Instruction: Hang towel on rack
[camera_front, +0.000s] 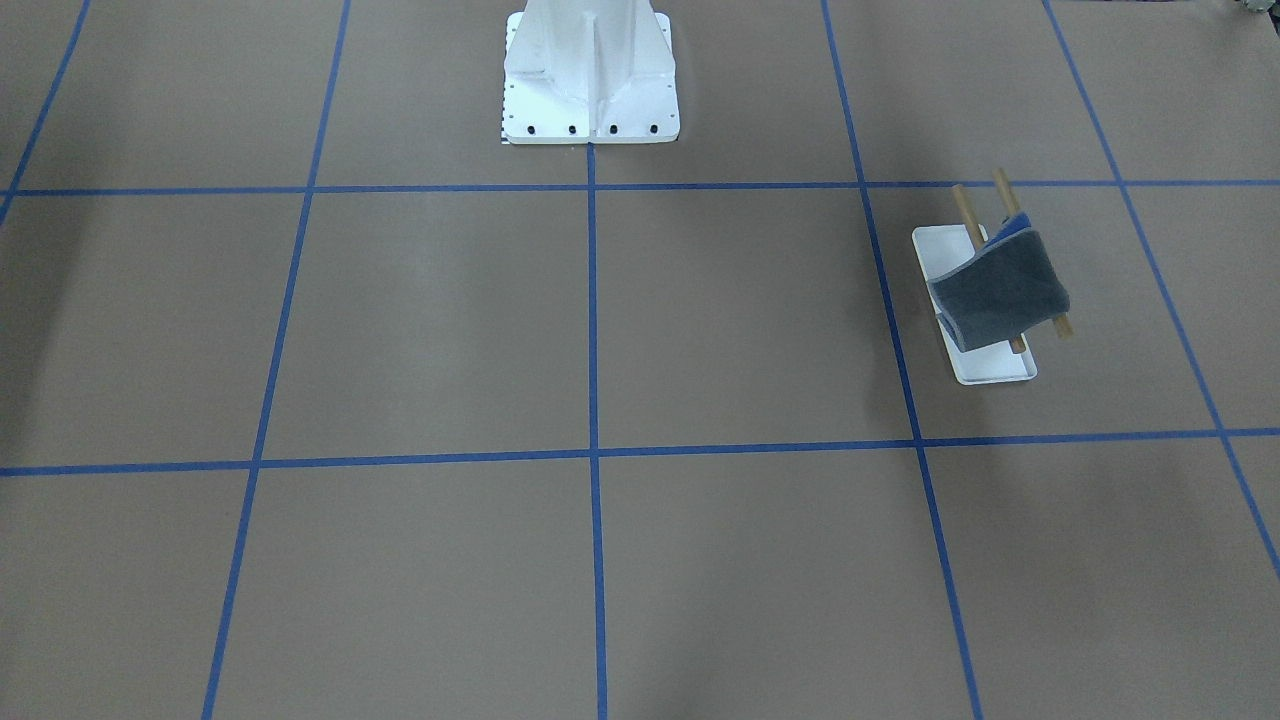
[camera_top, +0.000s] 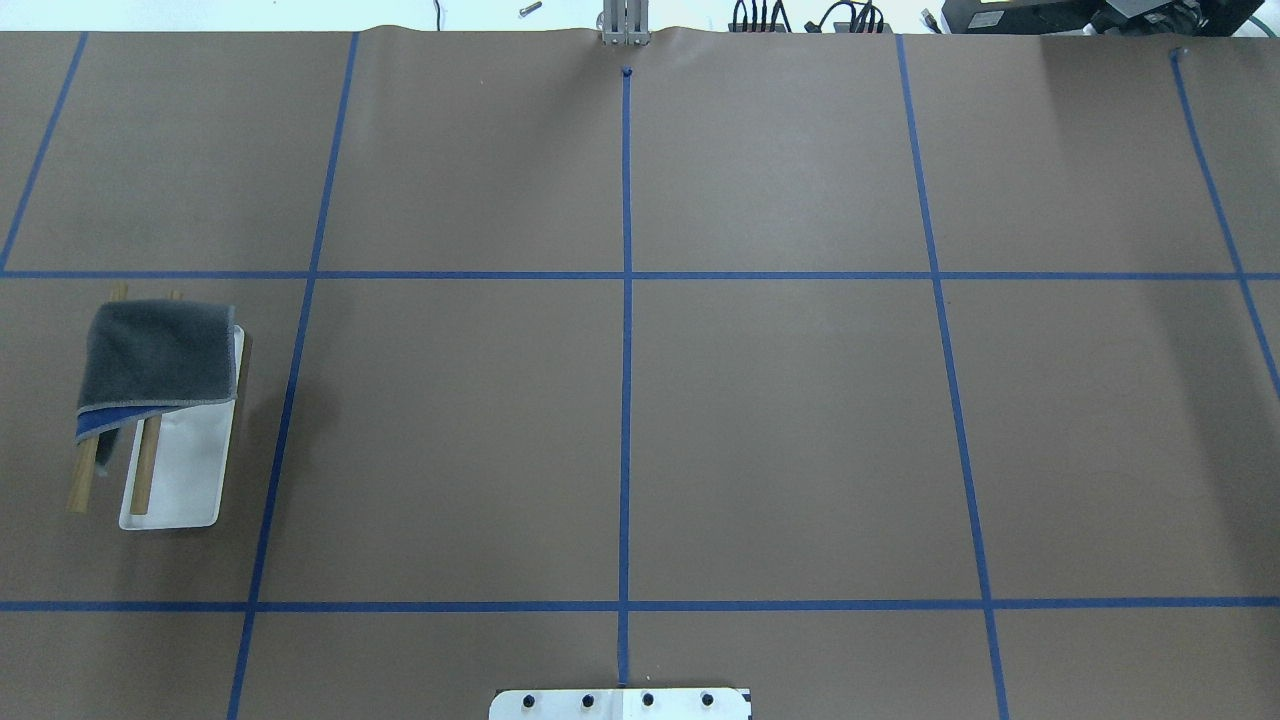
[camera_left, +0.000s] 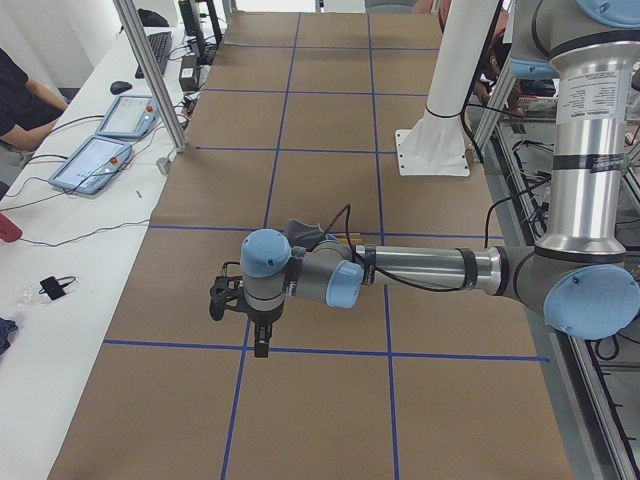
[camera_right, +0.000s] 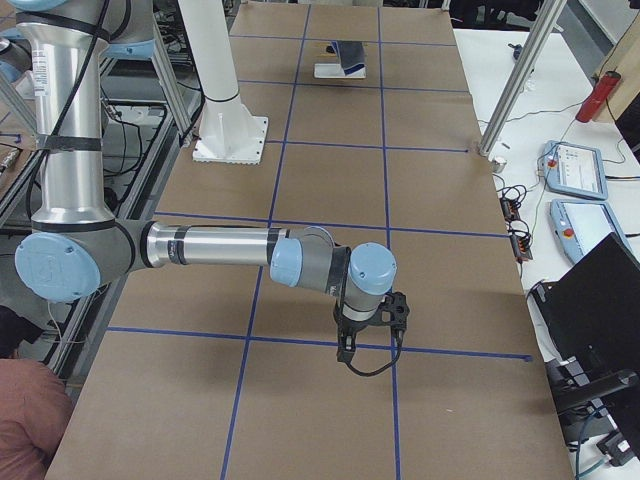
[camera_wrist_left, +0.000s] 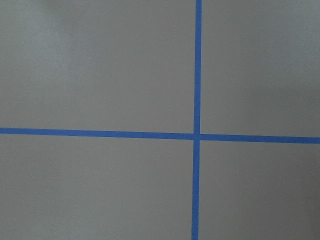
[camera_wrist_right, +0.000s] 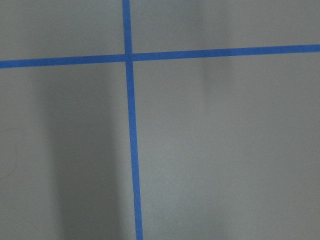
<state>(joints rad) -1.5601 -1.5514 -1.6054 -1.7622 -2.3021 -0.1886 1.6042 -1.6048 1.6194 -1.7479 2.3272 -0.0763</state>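
Observation:
The dark grey towel (camera_front: 1000, 290) hangs draped over both wooden bars of the rack (camera_front: 985, 370), with a blue edge showing. In the overhead view the towel (camera_top: 155, 355) covers the far end of the rack (camera_top: 180, 480) at the table's left. Both also show small and far in the exterior right view (camera_right: 350, 55). My left gripper (camera_left: 262, 343) hangs over the table well away from the rack; I cannot tell if it is open. My right gripper (camera_right: 352, 352) hangs at the table's other end; I cannot tell if it is open. Both wrist views show only paper and tape.
The table is covered in brown paper with a blue tape grid (camera_top: 626, 275). The white robot pedestal (camera_front: 590, 70) stands at the middle of the robot's side. Tablets and cables (camera_left: 100, 150) lie on the operators' bench, and metal frame posts (camera_right: 515, 75) stand along that edge.

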